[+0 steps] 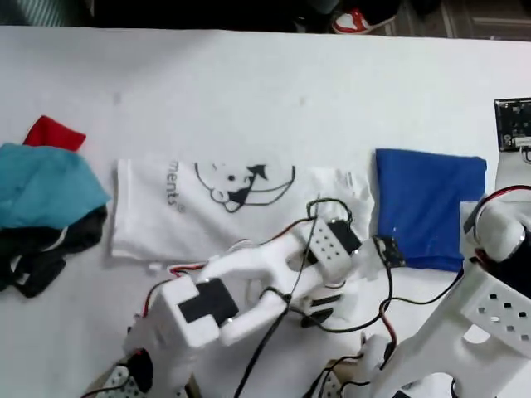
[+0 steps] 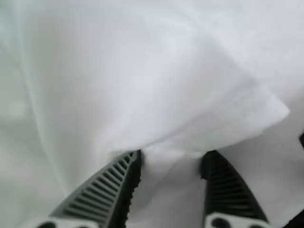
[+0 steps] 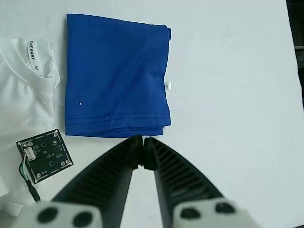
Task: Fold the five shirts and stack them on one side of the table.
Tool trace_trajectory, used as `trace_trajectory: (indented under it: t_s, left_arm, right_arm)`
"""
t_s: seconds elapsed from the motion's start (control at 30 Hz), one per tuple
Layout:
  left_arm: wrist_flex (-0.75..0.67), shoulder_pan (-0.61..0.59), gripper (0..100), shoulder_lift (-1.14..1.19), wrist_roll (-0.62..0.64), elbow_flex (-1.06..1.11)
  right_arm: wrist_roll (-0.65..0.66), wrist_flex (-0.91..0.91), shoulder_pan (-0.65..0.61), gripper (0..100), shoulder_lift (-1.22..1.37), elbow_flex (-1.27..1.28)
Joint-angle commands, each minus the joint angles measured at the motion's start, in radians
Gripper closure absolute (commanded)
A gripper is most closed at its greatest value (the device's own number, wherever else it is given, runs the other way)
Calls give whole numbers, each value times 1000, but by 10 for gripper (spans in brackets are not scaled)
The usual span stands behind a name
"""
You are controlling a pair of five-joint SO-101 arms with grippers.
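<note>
Jaws of the left gripper (image 2: 171,164) stand apart over a fold of the white shirt (image 1: 166,220) at mid-table, arm stretched from the near edge. Right gripper (image 3: 142,147) hangs pinched shut, empty, by the folded blue shirt (image 3: 116,76) near the right edge of the table (image 1: 249,83).

A white table (image 3: 237,95) spreads beneath and ahead of the jaws of the right gripper (image 3: 142,142), evenly lit. Well beyond them, past its far edge, is floor (image 1: 489,18) and a red-and-white shoe (image 1: 358,20).

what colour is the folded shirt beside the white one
Folded shirt is plain blue, clearest in the right wrist view.
</note>
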Motion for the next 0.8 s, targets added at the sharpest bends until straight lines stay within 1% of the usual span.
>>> trace_trajectory:
  t_s: [0.0, 0.1, 0.23, 0.37, 0.47, 0.63, 0.77]
  left_arm:
    - [26, -1, 902, 59, -5, -95]
    - [48, -1, 984, 91, -5, -146]
    - [74, -7, 978, 76, 2, -186]
    - [129, -18, 978, -1, 2, -229]
    - [130, -67, 977, -51, 2, -239]
    - [74, -199, 977, -65, 2, -239]
    - [29, -269, 976, -64, 2, -239]
  right_arm:
    - [0, 4, 8, 981, -16, -34]
    - [0, 4, 8, 981, -16, -34]
    - [0, 4, 8, 981, -16, -34]
    - [0, 4, 7, 981, -16, -34]
    - [0, 4, 7, 981, -16, -34]
    - [0, 4, 5, 981, -16, -34]
    - [0, 4, 4, 981, -16, -34]
